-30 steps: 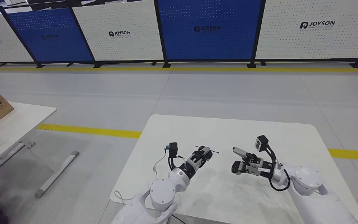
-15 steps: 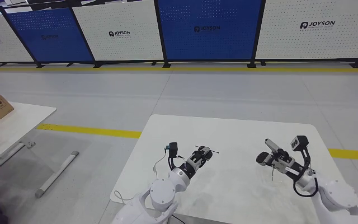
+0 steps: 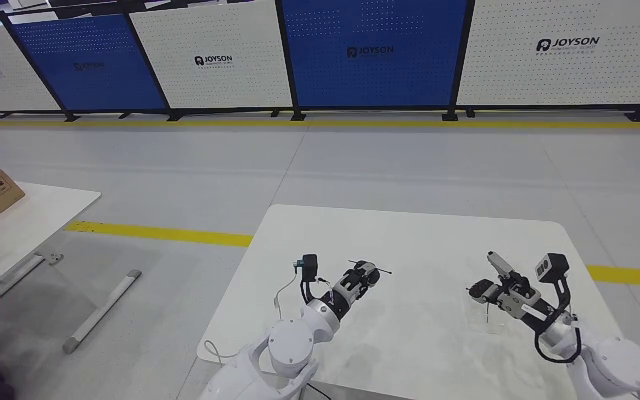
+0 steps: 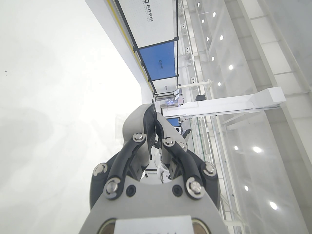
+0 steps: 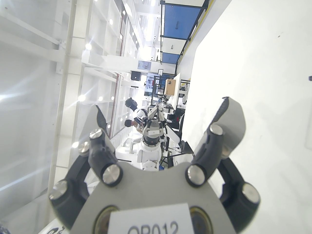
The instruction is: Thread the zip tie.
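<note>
Zip tie shows in the top view as a thin black strip crossing the tip of the left gripper, with a short end sticking out past the fingers toward the middle of the table. In the left wrist view the left gripper has its jaws pressed together, the ribbed black pads meeting with no gap. The strip is too thin there to make out clearly between them. This gripper sits over the table's left half, about midway between front and back. The right gripper is over the table's right half, well apart from the left gripper and from the zip tie. In the right wrist view the right gripper has its jaws spread wide with nothing between them, one finger over the white tabletop and the other toward the room beyond. I cannot tell whether either gripper touches the table surface. A small dark speck lies on the table at the edge of the right wrist view. What it is cannot be told.
</note>
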